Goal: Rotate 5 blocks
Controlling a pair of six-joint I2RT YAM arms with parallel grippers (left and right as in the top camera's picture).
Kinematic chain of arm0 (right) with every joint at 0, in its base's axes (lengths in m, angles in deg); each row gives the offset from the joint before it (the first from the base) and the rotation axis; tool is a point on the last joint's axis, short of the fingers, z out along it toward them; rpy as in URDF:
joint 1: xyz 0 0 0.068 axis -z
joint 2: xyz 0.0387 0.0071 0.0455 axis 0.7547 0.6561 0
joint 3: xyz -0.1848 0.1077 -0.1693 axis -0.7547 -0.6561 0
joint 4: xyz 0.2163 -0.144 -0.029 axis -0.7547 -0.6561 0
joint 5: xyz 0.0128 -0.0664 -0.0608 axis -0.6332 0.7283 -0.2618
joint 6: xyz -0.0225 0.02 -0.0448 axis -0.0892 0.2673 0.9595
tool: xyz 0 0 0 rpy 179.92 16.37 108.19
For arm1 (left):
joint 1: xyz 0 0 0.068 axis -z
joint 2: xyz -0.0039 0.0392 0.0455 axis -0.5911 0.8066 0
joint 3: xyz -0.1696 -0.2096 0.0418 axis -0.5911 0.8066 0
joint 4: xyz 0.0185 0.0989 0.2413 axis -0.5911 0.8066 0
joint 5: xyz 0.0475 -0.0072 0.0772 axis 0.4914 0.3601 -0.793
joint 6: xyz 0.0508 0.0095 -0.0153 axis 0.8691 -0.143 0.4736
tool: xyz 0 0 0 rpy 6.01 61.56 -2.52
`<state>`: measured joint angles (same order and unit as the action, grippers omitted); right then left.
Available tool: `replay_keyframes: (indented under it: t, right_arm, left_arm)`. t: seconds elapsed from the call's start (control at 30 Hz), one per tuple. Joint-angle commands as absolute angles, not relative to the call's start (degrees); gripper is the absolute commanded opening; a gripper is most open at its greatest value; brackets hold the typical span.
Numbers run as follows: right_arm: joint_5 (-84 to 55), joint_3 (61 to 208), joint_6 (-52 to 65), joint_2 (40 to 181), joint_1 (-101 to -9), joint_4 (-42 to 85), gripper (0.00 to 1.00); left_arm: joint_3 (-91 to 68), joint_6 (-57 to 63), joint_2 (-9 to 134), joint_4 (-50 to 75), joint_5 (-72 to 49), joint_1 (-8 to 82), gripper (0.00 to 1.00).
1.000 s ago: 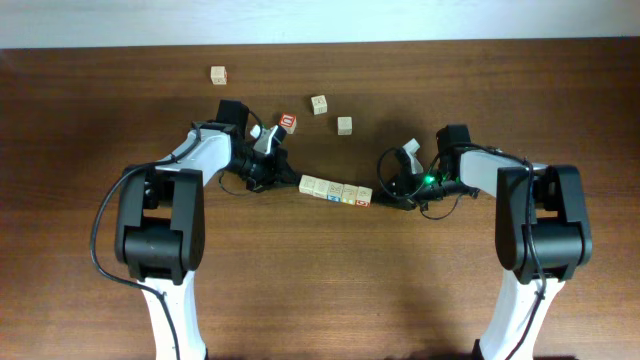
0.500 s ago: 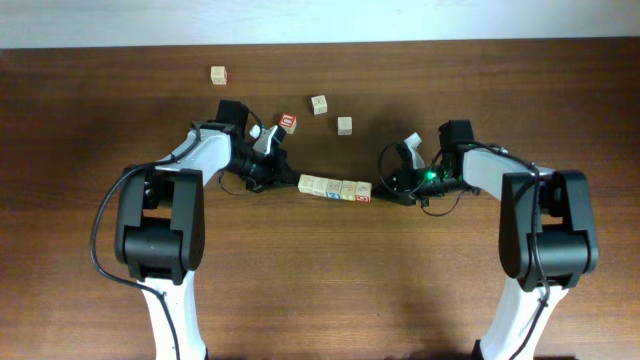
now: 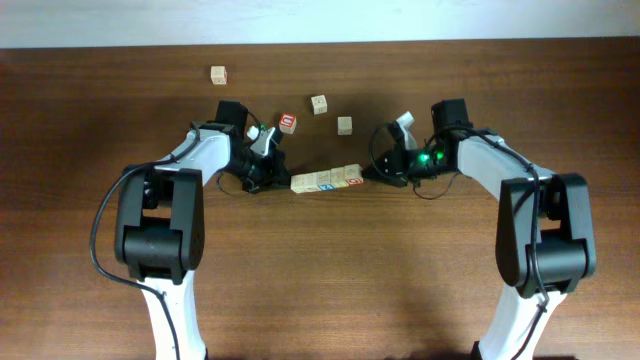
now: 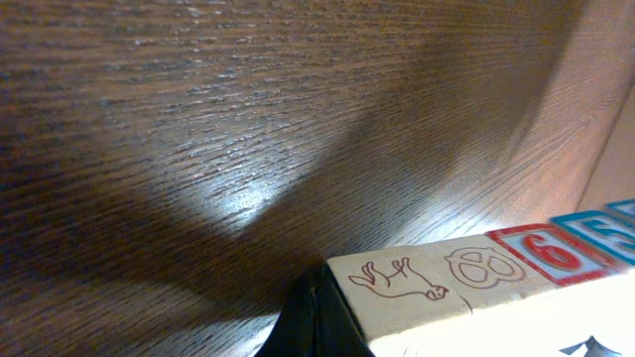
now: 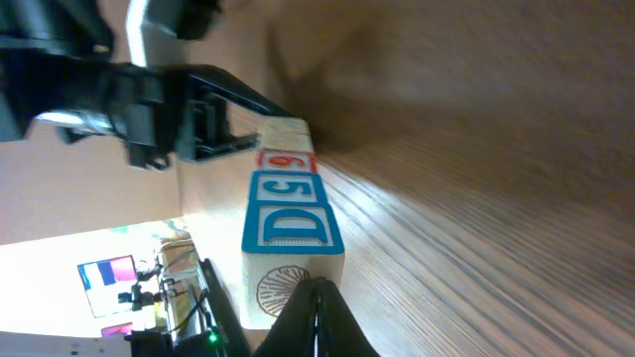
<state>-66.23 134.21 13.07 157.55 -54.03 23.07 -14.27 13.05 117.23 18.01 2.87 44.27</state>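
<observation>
Several pale wooden alphabet blocks (image 3: 327, 180) lie end to end in a short row at mid-table. My left gripper (image 3: 278, 175) is shut, its tip against the row's left end. In the left wrist view the shut fingertips (image 4: 313, 319) touch the end block with an animal drawing (image 4: 397, 283). My right gripper (image 3: 371, 172) is also shut and presses on the row's right end. The right wrist view shows its tip (image 5: 317, 319) on the shell-printed end face (image 5: 283, 295), below a blue D block (image 5: 290, 226). The two grippers hold the row squeezed between their tips.
Loose blocks lie behind the row: one at the far left (image 3: 218, 75), a red-faced one (image 3: 288, 122), and two pale ones (image 3: 319, 104) (image 3: 344, 125). Both arm bases stand at the near edge. The left gripper (image 5: 213, 109) shows across the row in the right wrist view.
The right gripper has moved towards the table's back, lifting the row's right end with it. The row has swung counter-clockwise about its left end. The left gripper has barely moved.
</observation>
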Motion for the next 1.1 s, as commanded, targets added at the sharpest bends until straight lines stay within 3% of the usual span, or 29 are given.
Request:
replay_keyframes:
  t: [0.0, 1.07]
  right_arm:
    - [-68.5, 135.4, 11.8, 157.3, -59.9, 23.2, 0.04]
    - [-55.0, 139.2, 9.4, 157.3, -71.6, 18.4, 0.04]
  left_arm:
    - [-14.1, 12.7, 117.9, 17.9, 12.5, 47.4, 0.0]
    - [-14.1, 12.7, 117.9, 21.1, 4.4, 47.5, 0.0]
